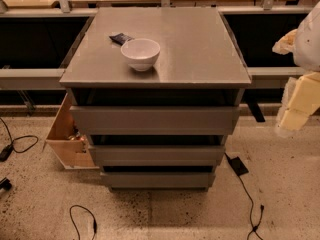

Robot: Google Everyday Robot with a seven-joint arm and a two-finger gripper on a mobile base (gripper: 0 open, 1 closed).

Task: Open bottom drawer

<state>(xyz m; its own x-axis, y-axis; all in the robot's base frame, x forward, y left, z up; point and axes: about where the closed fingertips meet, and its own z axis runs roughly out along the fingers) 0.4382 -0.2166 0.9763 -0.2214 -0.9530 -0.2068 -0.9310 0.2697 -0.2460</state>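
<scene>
A grey cabinet (155, 44) stands in the middle of the camera view with three grey drawer fronts stacked under its top. The bottom drawer (157, 179) is the lowest, shortest and narrowest front, flat and without a handle, close to the floor and shut, with a dark gap between it and the middle drawer (156, 154). The top drawer (153, 120) is the widest. My gripper (298, 101) is at the right edge of the view, pale yellow and blurred, well to the right of the cabinet and above the level of the bottom drawer.
A white bowl (140, 53) and a small dark packet (120, 38) sit on the cabinet top. A light wooden box (67, 136) leans at the cabinet's left side. Black cables (250, 199) and a small black adapter (237, 166) lie on the speckled floor. Shelving runs behind.
</scene>
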